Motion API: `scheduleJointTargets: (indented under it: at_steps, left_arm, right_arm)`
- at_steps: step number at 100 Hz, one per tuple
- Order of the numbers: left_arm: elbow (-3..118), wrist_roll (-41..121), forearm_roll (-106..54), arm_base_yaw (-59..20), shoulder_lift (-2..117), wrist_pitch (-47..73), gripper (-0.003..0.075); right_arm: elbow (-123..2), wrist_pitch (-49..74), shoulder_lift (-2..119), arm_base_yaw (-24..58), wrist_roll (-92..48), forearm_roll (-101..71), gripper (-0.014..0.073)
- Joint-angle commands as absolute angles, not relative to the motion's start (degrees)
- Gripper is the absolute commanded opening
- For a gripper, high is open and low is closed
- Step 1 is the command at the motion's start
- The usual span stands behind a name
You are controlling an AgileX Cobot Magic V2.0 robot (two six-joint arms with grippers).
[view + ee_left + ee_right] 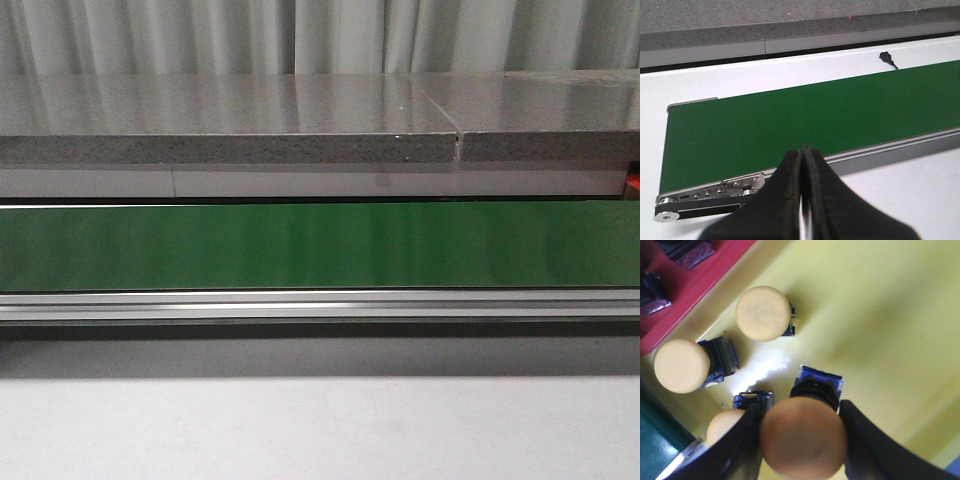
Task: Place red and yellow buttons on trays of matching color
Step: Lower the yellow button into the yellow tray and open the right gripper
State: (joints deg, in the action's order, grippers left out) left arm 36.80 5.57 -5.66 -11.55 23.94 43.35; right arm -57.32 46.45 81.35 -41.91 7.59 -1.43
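In the right wrist view my right gripper (pixel 801 409) is shut on a yellow button (pixel 802 437), one finger on each side of its round cap, with its black and blue body pointing down at the yellow tray (pixel 880 315). Three more yellow buttons (pixel 762 313) (pixel 681 365) (pixel 722 425) stand on that tray close by. The red tray (pixel 685 295) borders it and holds dark button bodies (pixel 687 250); no red cap shows. My left gripper (pixel 802 150) is shut and empty, beside the end of the green conveyor belt (pixel 805 120). Neither gripper shows in the front view.
The front view shows the green belt (pixel 320 245), its metal rail (pixel 320 305), a grey stone shelf (pixel 230 125) behind and white table in front. A small black connector (pixel 887 59) lies on the white surface beyond the belt.
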Motion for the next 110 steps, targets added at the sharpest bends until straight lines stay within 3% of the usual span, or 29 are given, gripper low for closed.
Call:
scheduleJointTargets:
  at_steps: [1,38,48,63,72,110]
  left_arm:
    - [38.32,5.43,-6.56,-12.05,24.45,39.47,-0.0021]
    - [38.32,5.43,-6.56,-12.05,24.45,39.47,-0.0021]
    - [38.32,5.43,-6.56,-12.05,24.45,39.47,-0.0021]
    - [38.32,5.43,-6.56,-12.05,24.45,39.47,-0.0021]
    - [38.32,5.43,-6.56,-12.05,24.45,39.47,-0.0021]
    - [38.32,5.43,-6.56,-12.05,24.45,39.47,-0.0021]
  right_arm:
    - [-58.28,43.33,81.05,-42.17,7.84,-1.23,0.0031]
    - [-54.74,38.20,86.73,-42.17,9.33,-1.87,0.0038]
    - [-54.74,37.67,87.11,-42.17,9.33,-1.92,0.0115]
    - [-54.74,37.63,87.15,-42.17,9.33,-2.05,0.0349]
    - [-54.74,38.19,87.15,-42.17,9.33,-2.11,0.0436]
    - [-54.74,38.50,85.52,-42.17,9.33,-2.25,0.0448]
